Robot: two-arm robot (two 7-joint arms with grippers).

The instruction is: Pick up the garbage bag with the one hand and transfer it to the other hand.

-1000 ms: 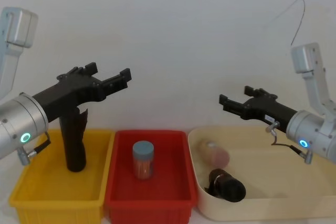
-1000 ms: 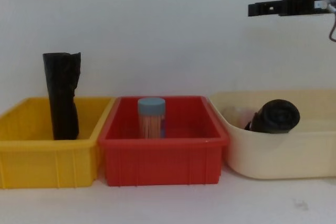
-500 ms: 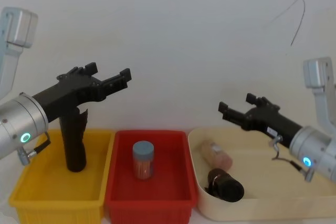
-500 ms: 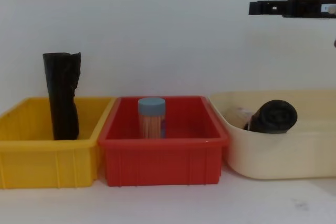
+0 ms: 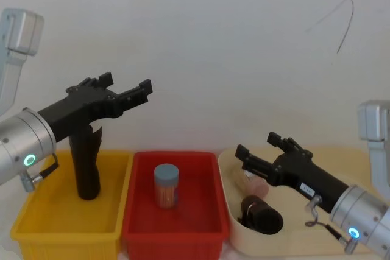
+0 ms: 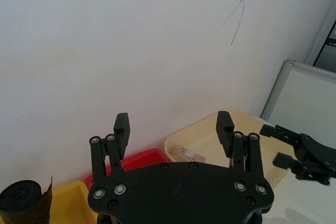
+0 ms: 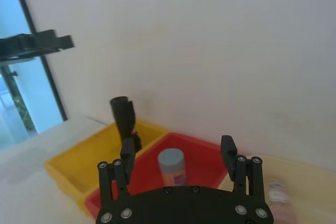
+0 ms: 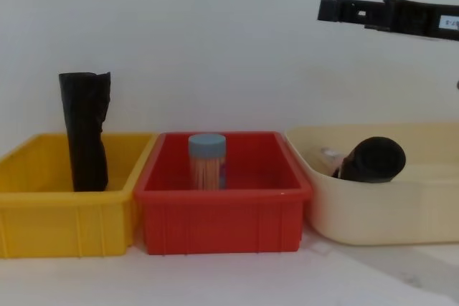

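The garbage bag (image 5: 262, 214), a short thick black roll, lies on its side in the cream tub (image 5: 226, 202); from the chest view the garbage bag (image 8: 374, 159) shows above the tub's wall. My right gripper (image 5: 258, 145), slim with a white label, hangs open high above the tub, not touching; the right gripper (image 7: 177, 148) holds nothing. My left gripper (image 5: 126, 81) is raised high over the yellow bin, open and empty. The left wrist view shows the same left gripper (image 6: 173, 124) with its fingers spread.
A taller black roll (image 5: 85, 162) stands in the yellow bin (image 5: 36, 226). The red bin (image 5: 177, 229) holds a blue-lidded jar (image 5: 166, 184). A pinkish bottle (image 5: 250, 179) lies in the cream tub beside the bag. A white wall stands close behind the bins.
My right gripper has come leftward and closer to me, still high above the cream tub. The left arm has stayed still.
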